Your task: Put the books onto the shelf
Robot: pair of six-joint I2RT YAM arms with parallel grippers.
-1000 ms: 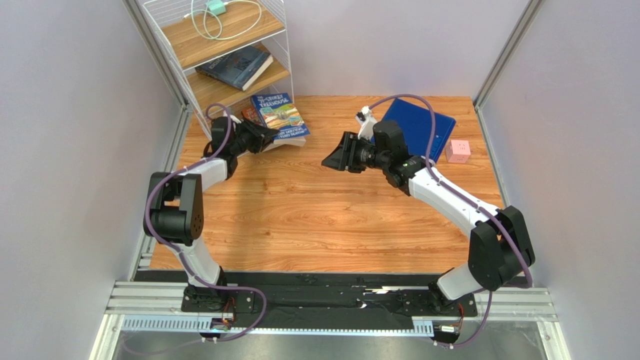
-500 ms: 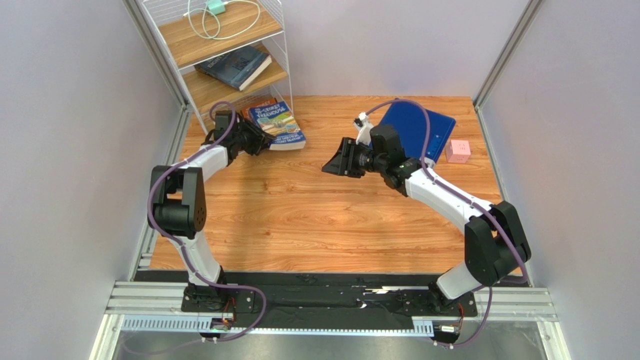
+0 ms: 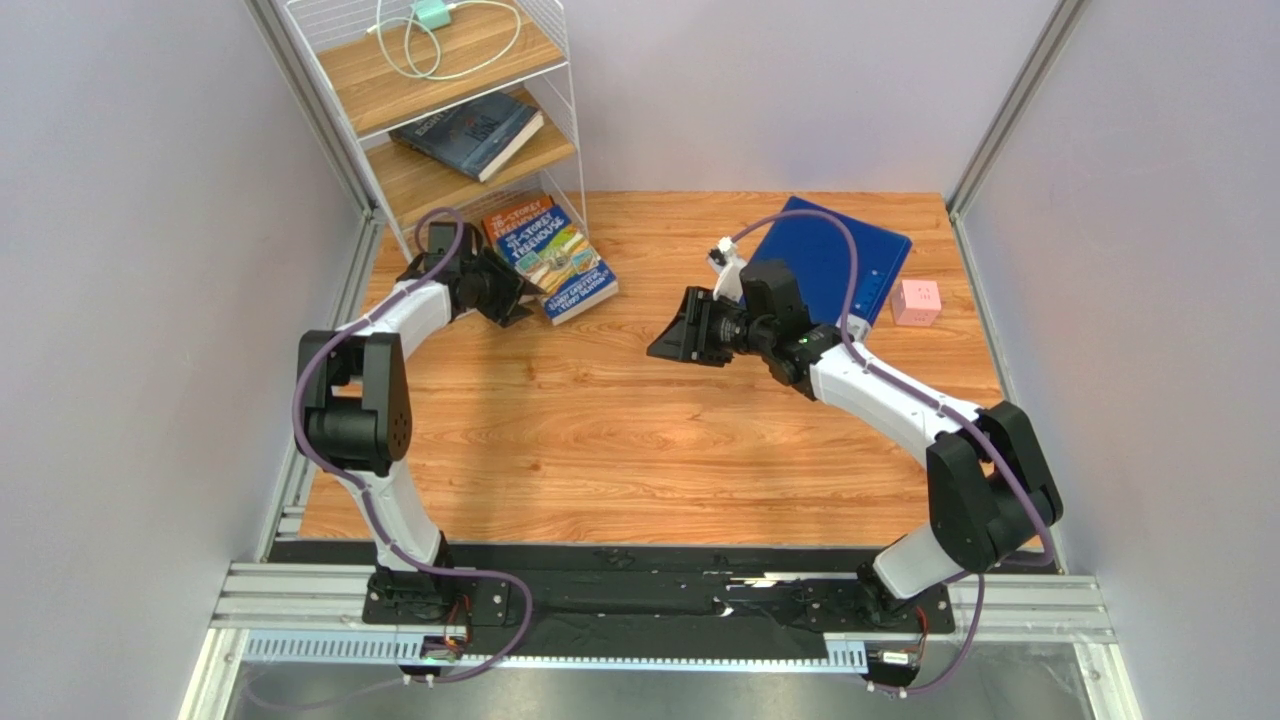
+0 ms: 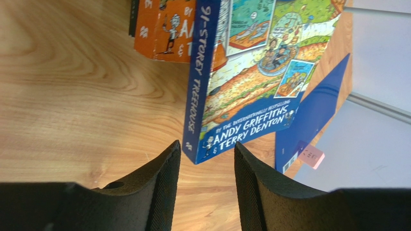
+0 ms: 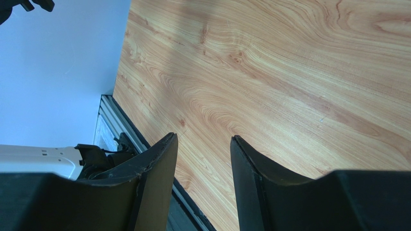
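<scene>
Left wrist view shows the left gripper (image 4: 206, 144) low over the table (image 4: 72, 86), with its two fingers apart and the near corner of a blue cartoon book (image 4: 251, 72) lying just at the gap between their tips; the fingers do not seem to press it. This blue book rests on top of an orange book (image 4: 164, 29), and both lie on the lowest board of the shelf at the far left, jutting out over its front edge. One dark book (image 3: 473, 132) lies already on the middle board. The right gripper (image 5: 202, 139) hangs over bare wood near the centre, fingers apart and nothing between them, with a blue folder (image 3: 834, 248) to its far right. The step in hand looks like letting go of the blue book, just set down on the orange one. The next move probably calls for going round to the front edge of the books, then pushing them further in.
</scene>
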